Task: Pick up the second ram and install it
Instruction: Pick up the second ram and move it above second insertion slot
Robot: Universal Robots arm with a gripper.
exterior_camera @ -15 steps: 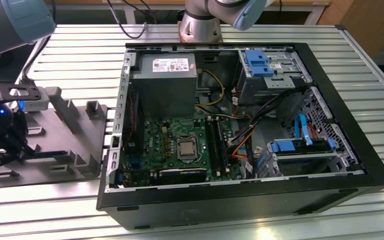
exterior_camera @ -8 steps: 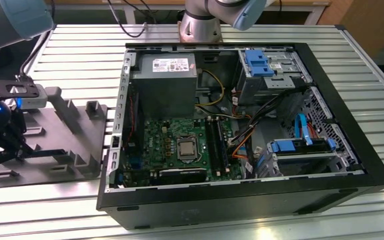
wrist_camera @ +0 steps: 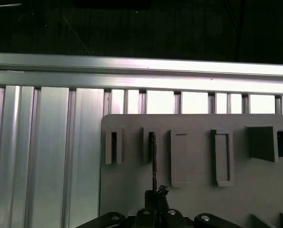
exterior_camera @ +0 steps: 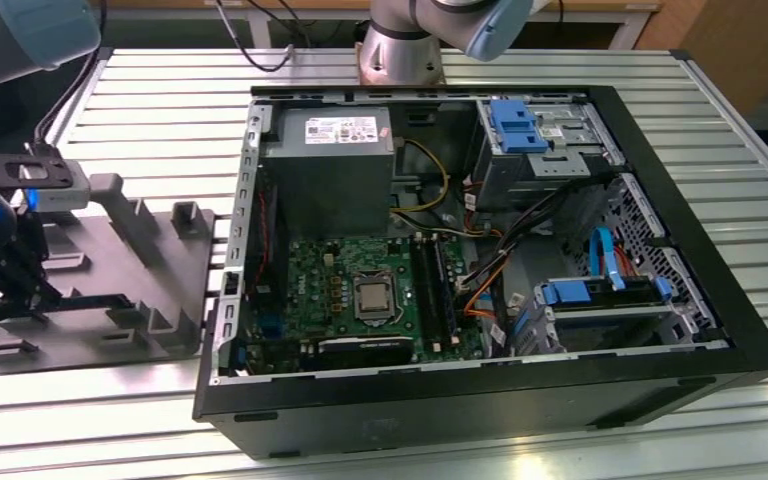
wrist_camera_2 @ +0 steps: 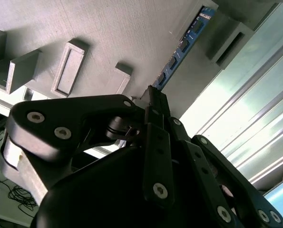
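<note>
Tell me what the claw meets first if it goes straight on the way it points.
The grey tray lies right ahead of the claw; the memory stick is already held between its fingers.

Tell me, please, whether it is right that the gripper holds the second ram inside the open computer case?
Not quite. The gripper holds the second ram over the grey tray, outside the computer case. The second wrist view shows this.
</note>
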